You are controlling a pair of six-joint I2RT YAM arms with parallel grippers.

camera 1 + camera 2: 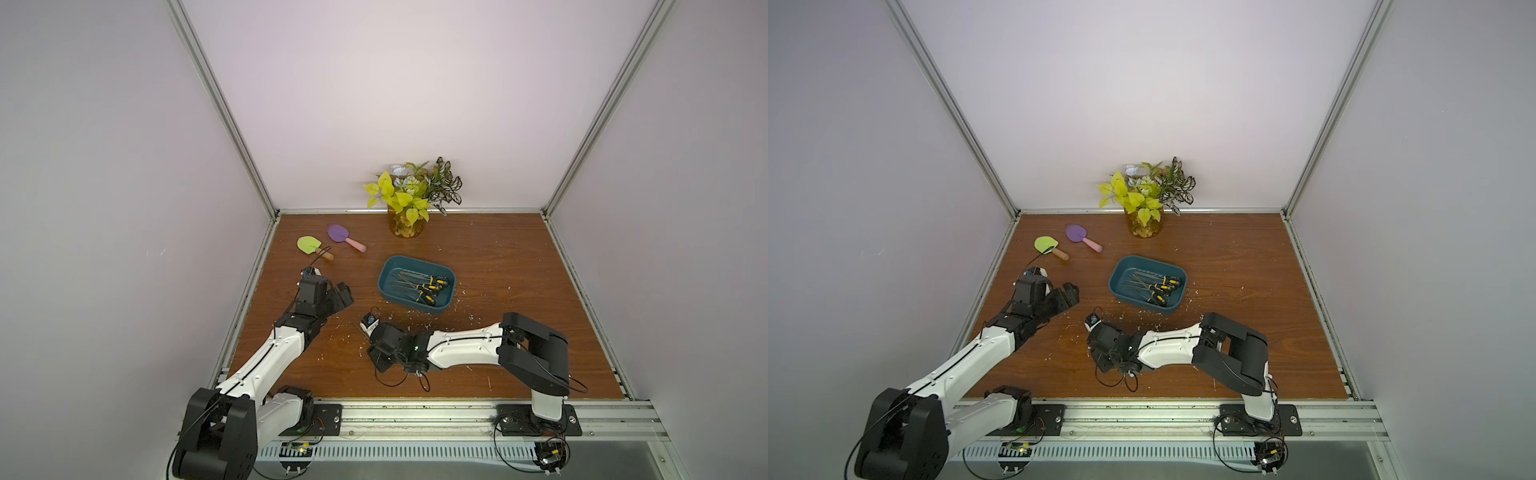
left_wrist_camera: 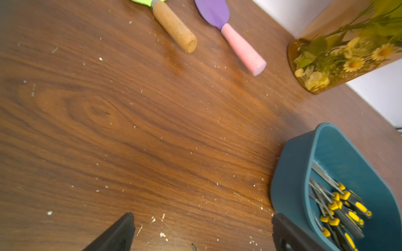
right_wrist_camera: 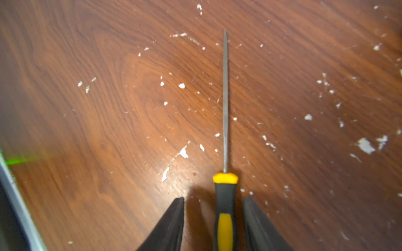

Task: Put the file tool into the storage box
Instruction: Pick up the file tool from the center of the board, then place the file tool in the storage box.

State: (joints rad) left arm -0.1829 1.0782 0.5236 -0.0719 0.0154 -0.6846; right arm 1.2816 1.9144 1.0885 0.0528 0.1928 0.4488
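**Off-centre grab may twist the file**

The file (image 3: 225,108) lies on the table (image 3: 87,108) short of the box (image 1: 382,282), on its robot side. The right gripper (image 3: 213,198) straddles the handle, jaws unclenched, with a wider gap on one side. Closing could shove or skew it. The left gripper (image 2: 202,215) gapes, empty, near the box.

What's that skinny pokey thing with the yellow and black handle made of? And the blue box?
The file: its thin grey shaft looks like metal, dull rather than shiny; the black-and-yellow handle seems matte rubber or plastic. The storage box: probably plastic, judging by its even teal colour, rounded corners and smooth, faintly glossy walls.
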